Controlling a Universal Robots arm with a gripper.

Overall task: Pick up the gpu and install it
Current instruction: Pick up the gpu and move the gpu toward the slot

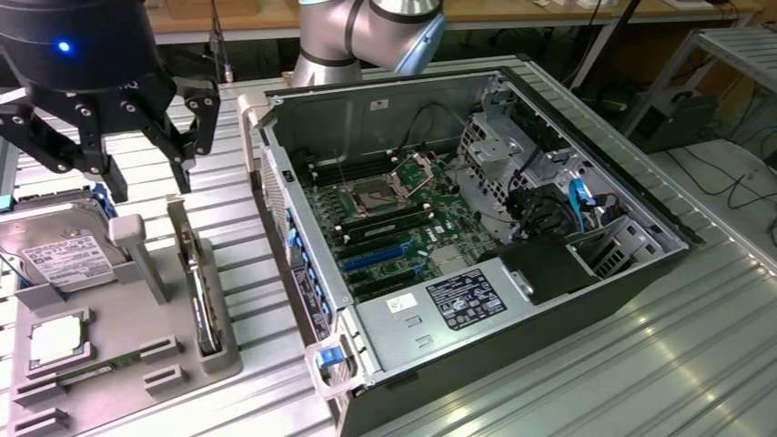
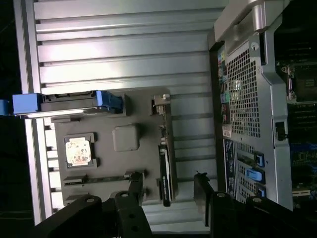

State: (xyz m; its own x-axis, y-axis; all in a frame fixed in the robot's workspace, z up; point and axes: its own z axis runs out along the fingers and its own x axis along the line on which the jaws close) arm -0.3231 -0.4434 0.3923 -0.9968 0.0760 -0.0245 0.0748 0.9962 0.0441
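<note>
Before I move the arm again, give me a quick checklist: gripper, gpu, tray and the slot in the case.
1. Gripper jaws open, nothing held: ok.
2. gpu standing on edge in its tray slot, not yet picked: ok.
3. Wrist view: the card lies within the span of the two fingers: ok.
4. Clearance between the fingers and the card's top edge: cannot tell.
5. Case side open, motherboard exposed: ok.
6. Blue expansion slots free of cards: ok.

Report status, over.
Gripper open, empty, over tray. GPU on edge in tray slot, untouched. No obstruction seen.
</note>
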